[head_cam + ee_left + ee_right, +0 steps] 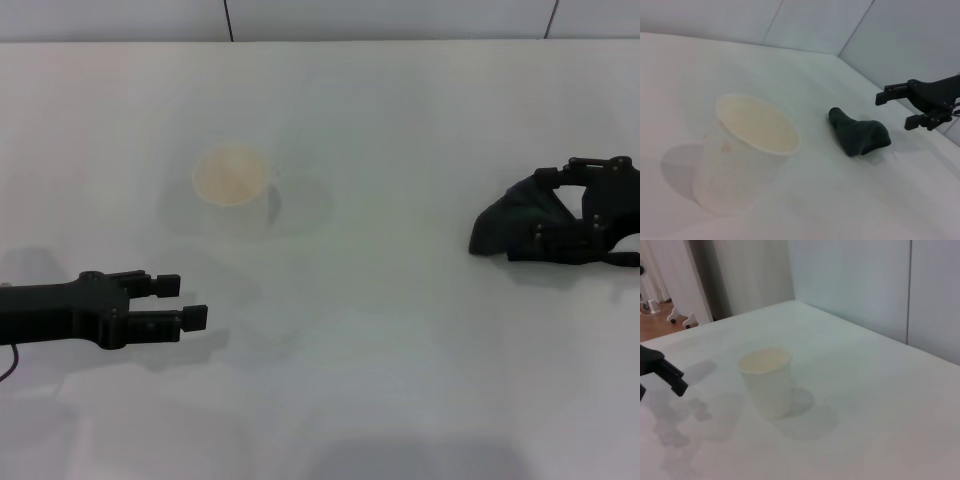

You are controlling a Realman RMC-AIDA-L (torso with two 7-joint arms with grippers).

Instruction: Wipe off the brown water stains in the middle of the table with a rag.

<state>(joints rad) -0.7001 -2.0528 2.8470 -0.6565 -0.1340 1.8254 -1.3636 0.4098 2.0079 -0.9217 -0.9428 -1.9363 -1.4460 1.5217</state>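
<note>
No orange-brown blotch can be made out on the table [400,380]; only faint greyish wet-looking patches are seen on the white surface in front of the cup, toward the near edge, and whether these are the brown water stains cannot be told.

The rag [515,225], a dark lumpy cloth, is found near the right edge of the table, lying on the surface. In the left wrist view the rag [860,134] is seen resting on the tabletop beside the cup, a little apart from it.

The right gripper [590,225] is placed just at the rag, on the side of the right edge. In the head view its dark fingers overlap the cloth, but in the left wrist view the right gripper [900,107] is shown with its fingers spread apart and clear of the rag, nothing being grasped.

A white paper cup [232,185] is stood upright left of the table's middle, toward the far edge, its mouth open upward.

The left gripper [195,300] is held near the left edge, toward the near side, well apart from the cup. Its two fingers are parted and nothing is held between them.
</note>
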